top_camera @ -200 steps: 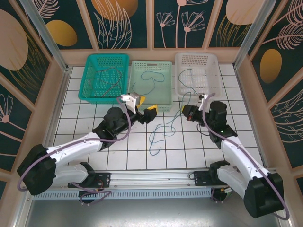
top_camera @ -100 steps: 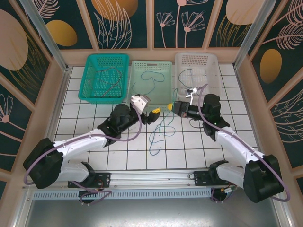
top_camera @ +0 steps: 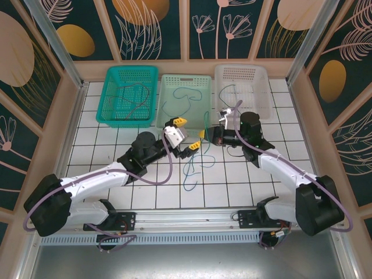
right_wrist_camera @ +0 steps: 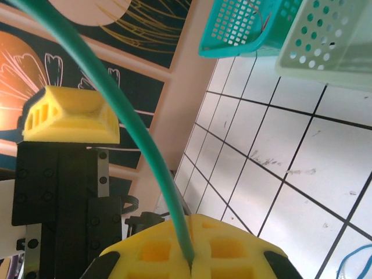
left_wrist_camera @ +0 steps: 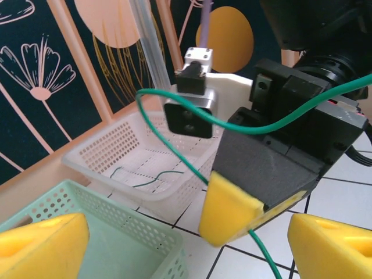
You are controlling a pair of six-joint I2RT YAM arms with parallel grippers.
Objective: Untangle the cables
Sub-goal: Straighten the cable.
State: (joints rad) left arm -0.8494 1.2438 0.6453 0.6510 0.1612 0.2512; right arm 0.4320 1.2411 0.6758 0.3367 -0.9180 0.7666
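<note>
While my right gripper (top_camera: 201, 134) clamps the green cable (right_wrist_camera: 131, 125) mid-frame and my left gripper (top_camera: 186, 135) stands open flanking it, a misaimed close could knock it loose or tighten the tangle (top_camera: 190, 168) below.

Right tool (top_camera: 201, 134) is on the move: it slides left, away from the front of the white basket (top_camera: 263, 110), and pulls up before the mint basket (top_camera: 203, 125). The green cable (right_wrist_camera: 125, 119) pinched in its tips comes along, its run dragged left off the tiles near the white basket and now curving slack above the table (top_camera: 104, 145). Left tool (top_camera: 187, 134) swings right to meet it and rolls over, so its spread yellow fingers (left_wrist_camera: 43, 241) now stand one behind and one ahead of the right tool's tip. The two tools, well apart a second ago, are now nose to nose.
</note>
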